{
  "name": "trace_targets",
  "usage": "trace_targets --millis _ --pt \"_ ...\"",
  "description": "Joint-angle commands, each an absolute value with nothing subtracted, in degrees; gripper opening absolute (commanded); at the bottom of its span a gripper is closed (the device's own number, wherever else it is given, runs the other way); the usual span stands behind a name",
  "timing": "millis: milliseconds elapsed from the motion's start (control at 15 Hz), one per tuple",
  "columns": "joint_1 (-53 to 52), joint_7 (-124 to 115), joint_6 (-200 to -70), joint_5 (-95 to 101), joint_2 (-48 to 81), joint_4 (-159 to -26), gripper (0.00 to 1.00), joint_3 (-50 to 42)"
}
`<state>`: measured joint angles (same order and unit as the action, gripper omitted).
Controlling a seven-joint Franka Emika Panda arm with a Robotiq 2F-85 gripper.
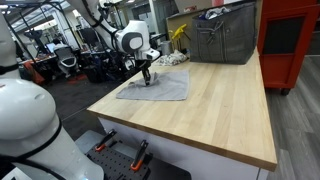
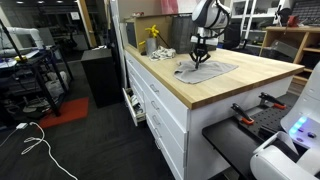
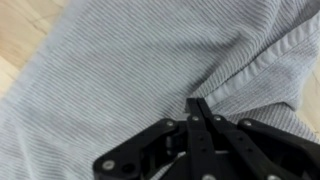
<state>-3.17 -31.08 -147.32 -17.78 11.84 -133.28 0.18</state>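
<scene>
Cloth (image 1: 160, 88): grey, ribbed knit, lying spread on the wooden bench (image 1: 225, 115) near its far end. It also shows in an exterior view (image 2: 212, 70), mostly flat with a few creases.

Pincer (image 1: 147, 76): directly over the cloth, arm coming down from above. In the wrist view the pincer (image 3: 197, 103) enters from 5 o'clock, with the jaws clenched tip to tip. Creases in the cloth (image 3: 110, 70) run out from the tips toward 2 o'clock. A thin fold looks nipped between the tips, and I judge this to be a pinch grip on the fabric. In an exterior view the pincer (image 2: 199, 58) sits at the cloth's 10 o'clock part, and the fabric is bunched slightly beneath it.

Surroundings: a yellow item (image 1: 180, 34) at 1 o'clock of the cloth, apart from it. A grey bin (image 1: 225, 38) at 2 o'clock, at the back of the bench. A red cabinet (image 1: 292, 40) beyond the bench edge.

Handling, judged:
- Light, soft and limp, with no stiffness. It will drape and drag rather than keep its shape.
- The ribbed weave gives fair friction, so it is unlikely to slip from a firm pinch.
- Not fragile.
- Best hold is a raised fold or a corner. Flat fabric offers the tips nothing to bite.
</scene>
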Motion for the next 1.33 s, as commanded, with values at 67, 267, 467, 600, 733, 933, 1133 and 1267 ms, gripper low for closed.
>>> trace_targets --millis 67,267,467,600,733,933,1133,1267 --pt "-1.9 -28.7 -149.7 -19.3 0.0 -145.2 0.01 -0.2" --pt "-1.3 -30.1 -148.4 -17.3 -5.9 -148.1 0.01 -0.2" --pt "-0.3 -31.2 -147.2 -14.7 -10.9 -149.1 0.01 0.2" --pt "0.7 -32.5 -146.7 -12.6 -13.0 -148.7 0.01 0.8" --pt "1.6 -32.9 -145.9 -11.1 -14.4 -148.1 0.01 1.2" --pt "2.7 -33.2 -145.0 -10.5 -16.1 -148.1 0.01 1.4" --pt "3.7 -32.5 -144.2 -11.1 -16.4 -147.9 0.01 0.9" --pt "4.4 -31.7 -143.3 -11.5 -16.0 -147.7 0.01 0.2"
